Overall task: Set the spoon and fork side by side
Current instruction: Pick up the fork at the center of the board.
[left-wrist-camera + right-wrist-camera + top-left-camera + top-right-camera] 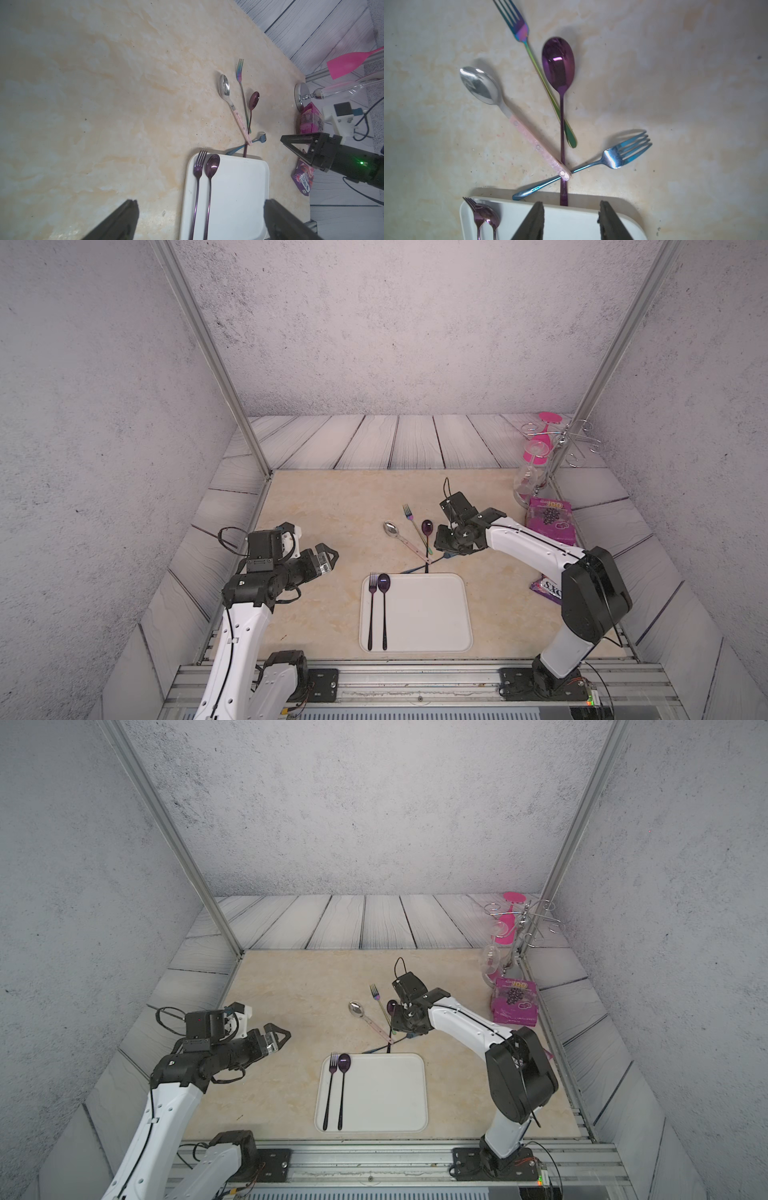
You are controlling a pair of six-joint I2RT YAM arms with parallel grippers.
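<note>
Looks done to me: fork (371, 612) and spoon (384, 612) lie parallel at 9 o'clock on the tray (428, 614), so the left arm (243, 624) has its jaws wide and empty, the right arm (528, 541) half-open, empty, over spare cutlery (561, 133) at 12 o'clock.

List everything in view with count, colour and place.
table: one, beige, under everything
tray: one, white, front centre
purple fork: one, on tray's left side
tray spoon: one, purple, right beside that fork
silver spoon: one, pink handle, crossed pile behind tray
rainbow fork: one, same pile
loose purple spoon: one, same pile
blue fork: one, same pile
box: one, purple-pink, table's right side
packet: one, purple, right edge
pink glass: one, wire rack, far right corner
clear glass: one, by that rack
left gripper: black, jaws open, empty
right gripper: black, jaws open, near pile
</note>
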